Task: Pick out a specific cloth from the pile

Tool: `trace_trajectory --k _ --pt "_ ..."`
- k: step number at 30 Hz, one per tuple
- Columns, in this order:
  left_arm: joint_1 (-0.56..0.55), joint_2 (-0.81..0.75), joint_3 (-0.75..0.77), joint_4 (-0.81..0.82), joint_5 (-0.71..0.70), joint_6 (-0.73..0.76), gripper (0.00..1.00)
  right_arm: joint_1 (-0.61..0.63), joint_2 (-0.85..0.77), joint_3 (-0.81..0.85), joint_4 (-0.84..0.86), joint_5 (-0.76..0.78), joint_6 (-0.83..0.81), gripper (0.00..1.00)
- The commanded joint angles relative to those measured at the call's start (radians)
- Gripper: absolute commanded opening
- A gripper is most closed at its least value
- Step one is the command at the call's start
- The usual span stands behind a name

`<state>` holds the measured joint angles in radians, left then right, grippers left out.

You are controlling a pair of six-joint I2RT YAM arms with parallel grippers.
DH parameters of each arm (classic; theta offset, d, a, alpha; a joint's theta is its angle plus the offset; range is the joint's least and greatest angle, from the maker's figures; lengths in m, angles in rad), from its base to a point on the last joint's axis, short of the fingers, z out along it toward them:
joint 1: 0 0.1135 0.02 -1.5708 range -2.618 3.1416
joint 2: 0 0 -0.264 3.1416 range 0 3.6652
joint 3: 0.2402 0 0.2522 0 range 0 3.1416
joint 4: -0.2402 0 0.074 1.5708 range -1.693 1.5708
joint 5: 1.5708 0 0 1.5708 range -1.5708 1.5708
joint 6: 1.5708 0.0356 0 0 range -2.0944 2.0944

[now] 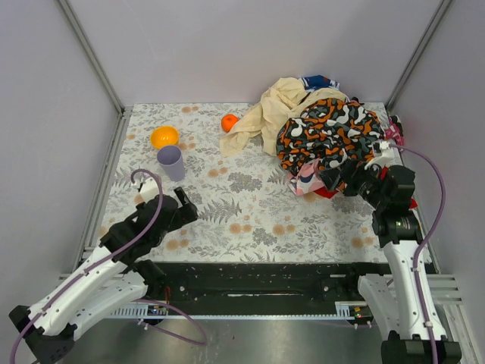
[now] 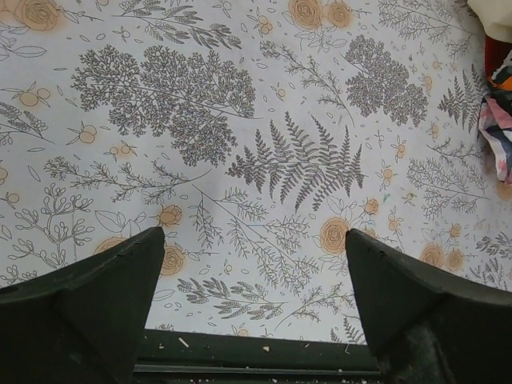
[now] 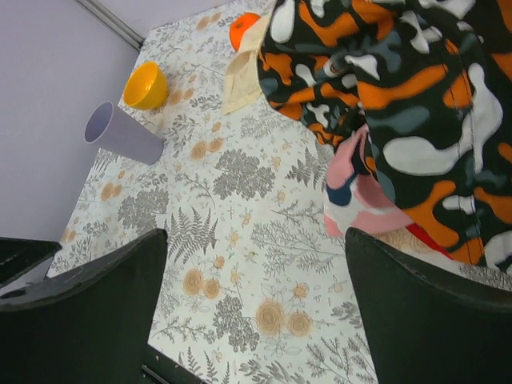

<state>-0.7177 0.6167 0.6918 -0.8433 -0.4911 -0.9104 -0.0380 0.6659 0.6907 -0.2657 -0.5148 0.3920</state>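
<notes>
Right gripper (image 3: 254, 240) is at the near edge of the pile (image 1: 326, 125), fingers spread wide, nothing between them. Left gripper (image 2: 254, 240) is also spread and empty, over the leaf-print tablecloth (image 1: 250, 205), well left of the heap. We see the red cloth (image 3: 426, 240) as plain bright-red bits around the right arm and a thin sliver. It pokes out under the black-orange-white patterned cloth (image 3: 416, 96), just beside the pink floral cloth (image 3: 360, 192), on the pile's near side. Most of the red cloth is hidden.
</notes>
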Motion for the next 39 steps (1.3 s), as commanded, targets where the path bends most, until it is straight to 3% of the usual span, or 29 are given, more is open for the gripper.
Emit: trace_trajectory --k 1,7,11,16,23,30,39 --pt "0.004 0.043 -0.015 0.110 0.028 0.041 0.99 0.111 0.099 0.165 -0.041 0.080 -0.059 0.99" --pt "0.004 0.097 0.015 0.113 0.029 0.062 0.99 0.543 0.476 0.395 -0.159 0.588 -0.171 0.99" --pt "0.006 0.077 0.008 0.099 0.019 0.053 0.99 0.658 0.762 0.550 -0.202 0.740 -0.251 0.99" --pt "0.008 0.041 0.002 0.084 0.006 0.042 0.99 0.662 1.111 0.734 -0.243 0.742 -0.240 0.99" --pt "0.011 0.008 0.025 0.024 -0.041 0.021 0.99 0.646 1.438 0.973 -0.339 1.031 -0.216 0.99" --pt "0.011 -0.006 0.040 0.018 -0.056 0.018 0.99 0.488 1.522 1.121 -0.352 1.064 -0.139 0.99" --pt "0.011 0.044 0.041 0.078 -0.037 0.051 0.99 0.319 1.529 1.294 -0.305 1.128 -0.211 0.99"
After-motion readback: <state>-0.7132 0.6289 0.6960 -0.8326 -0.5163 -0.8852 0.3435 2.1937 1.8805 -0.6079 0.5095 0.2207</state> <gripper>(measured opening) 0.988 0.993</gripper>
